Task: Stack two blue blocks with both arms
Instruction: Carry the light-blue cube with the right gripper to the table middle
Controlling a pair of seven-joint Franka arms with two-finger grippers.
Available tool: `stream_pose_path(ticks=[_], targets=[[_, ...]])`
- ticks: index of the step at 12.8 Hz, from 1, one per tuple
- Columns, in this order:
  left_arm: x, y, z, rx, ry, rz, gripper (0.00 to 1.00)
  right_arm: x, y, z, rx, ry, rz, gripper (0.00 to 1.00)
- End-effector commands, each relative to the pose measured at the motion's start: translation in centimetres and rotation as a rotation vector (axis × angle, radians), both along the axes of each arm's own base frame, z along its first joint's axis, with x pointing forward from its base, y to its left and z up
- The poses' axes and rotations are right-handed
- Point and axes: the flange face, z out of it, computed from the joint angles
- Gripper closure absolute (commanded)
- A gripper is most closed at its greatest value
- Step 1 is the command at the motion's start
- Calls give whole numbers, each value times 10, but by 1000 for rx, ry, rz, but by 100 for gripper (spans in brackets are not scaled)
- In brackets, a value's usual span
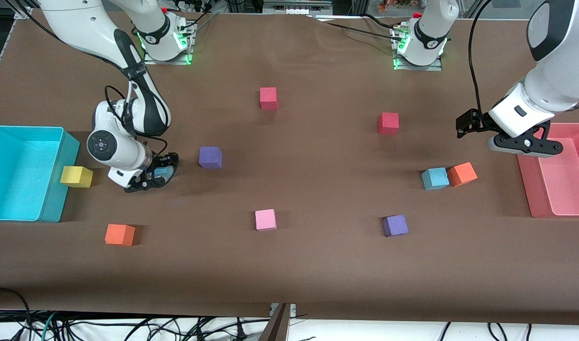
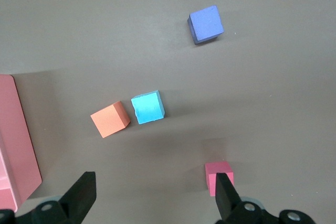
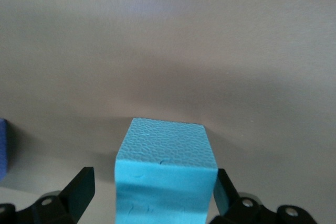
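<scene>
**Right gripper low around one blue block, left gripper high near the other**

In the front view we saw the cyan bin at the right arm's end of the table, with a yellow cube just beside it. Next came the right gripper, down at the table, and between its fingers we glimpsed only a sliver of blue. The right wrist view made this plain: the first blue block sat on the table between the spread fingers. One finger lay close against the block, though we could not tell whether it touched. The jaws stood wide, not clamped.

Toward the left arm's end, the second blue block lay close beside an orange cube. The left gripper hung in the air over the edge of the pink bin. The left wrist view showed its fingers apart and holding nothing.
</scene>
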Motion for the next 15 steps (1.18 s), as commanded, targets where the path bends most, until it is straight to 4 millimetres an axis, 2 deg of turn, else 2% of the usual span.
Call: stream_pose_path(ticks=[1, 2, 5, 6, 7, 9, 10, 11, 13, 15], targets=[[-2, 1, 7, 17, -1, 7, 0, 2, -15, -5, 22, 8, 22, 44], [-2, 2, 7, 17, -1, 9, 0, 1, -13, -4, 21, 20, 18, 99], [-2, 2, 6, 17, 1, 9, 0, 5, -9, 3, 20, 54, 0, 100], [-2, 2, 6, 17, 1, 9, 0, 8, -4, 10, 19, 56, -9, 100], [-2, 2, 6, 17, 2, 10, 0, 18, 7, 27, 17, 61, -23, 100], [-2, 2, 6, 17, 2, 9, 0, 43, 58, 83, 14, 82, -35, 100], [-2, 3, 6, 17, 1, 10, 0, 52, 85, 104, 8, 84, -36, 100], [-2, 3, 6, 17, 1, 10, 0, 57, 113, 114, 1, 78, -43, 100], [-2, 3, 6, 17, 1, 10, 0, 52, 184, 121, -14, 76, -75, 100], [-2, 3, 6, 17, 1, 10, 0, 39, 254, 112, -29, 71, -156, 100]])
